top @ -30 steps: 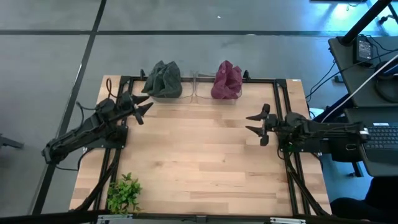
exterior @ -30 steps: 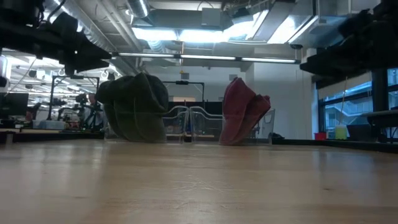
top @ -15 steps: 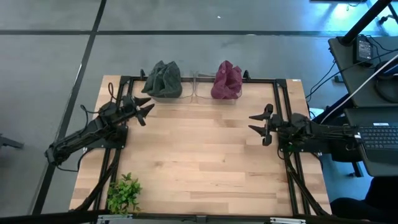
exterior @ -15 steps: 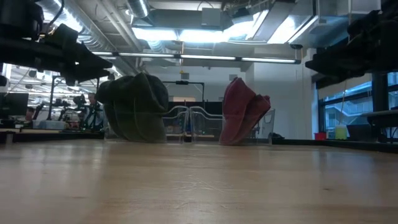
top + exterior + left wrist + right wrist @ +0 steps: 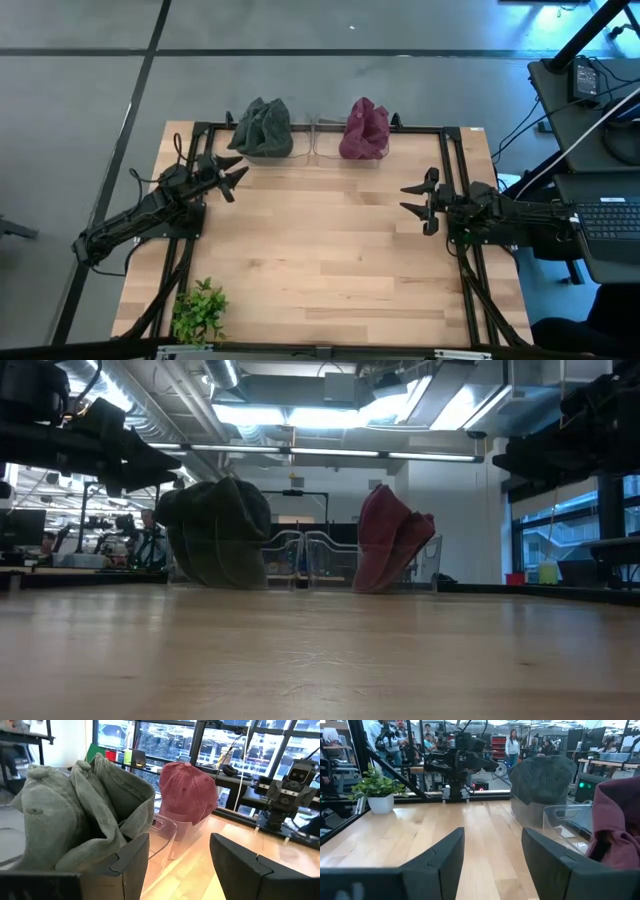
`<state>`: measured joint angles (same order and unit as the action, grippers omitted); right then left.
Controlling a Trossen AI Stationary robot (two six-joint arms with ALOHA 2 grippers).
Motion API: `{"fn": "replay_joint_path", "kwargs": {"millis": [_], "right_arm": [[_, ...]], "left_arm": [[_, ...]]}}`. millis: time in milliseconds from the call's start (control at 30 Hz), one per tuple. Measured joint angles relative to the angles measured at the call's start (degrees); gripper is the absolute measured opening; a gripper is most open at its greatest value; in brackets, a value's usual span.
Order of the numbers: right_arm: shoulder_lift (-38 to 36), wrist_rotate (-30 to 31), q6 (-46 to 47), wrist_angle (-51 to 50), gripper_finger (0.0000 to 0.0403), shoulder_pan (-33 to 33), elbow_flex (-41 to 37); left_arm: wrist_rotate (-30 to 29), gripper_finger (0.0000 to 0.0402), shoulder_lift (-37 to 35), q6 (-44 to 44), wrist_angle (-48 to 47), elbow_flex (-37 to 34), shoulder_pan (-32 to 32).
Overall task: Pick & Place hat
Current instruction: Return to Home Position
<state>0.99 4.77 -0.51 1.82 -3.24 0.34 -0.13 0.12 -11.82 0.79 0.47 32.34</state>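
All caps are binned at upper centre: dark caps [image 5: 262, 127], red cap [image 5: 365, 129]. Left gripper [image 5: 238, 170] and right gripper [image 5: 404, 198] are held spread and empty; only homing is left.

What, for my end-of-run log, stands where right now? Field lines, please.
left bin: holds dark caps, heaped above its rim
right bin: holds red cap
left gripper: open, empty, near the left bin
right gripper: open, empty, over the right side of the table
plant: front-left corner

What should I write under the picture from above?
Dark caps in the left bin, red cap in the right bin; left gripper and right gripper open.
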Motion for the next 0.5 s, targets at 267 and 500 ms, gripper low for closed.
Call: {"fn": "replay_joint_path", "kwargs": {"millis": [267,500], "right_arm": [[0.2,0.1,-2.8,0.0,0.0198,0.0,0.0],[0.2,0.1,-3.2,0.0,0.0198,0.0,0.0]], "left_arm": [[-0.2,0.0203,1.2,2.3,-0.1,0.0,0.0],[-0.2,0.0203,5.0,4.8,-0.1,0.0,0.0]]}}
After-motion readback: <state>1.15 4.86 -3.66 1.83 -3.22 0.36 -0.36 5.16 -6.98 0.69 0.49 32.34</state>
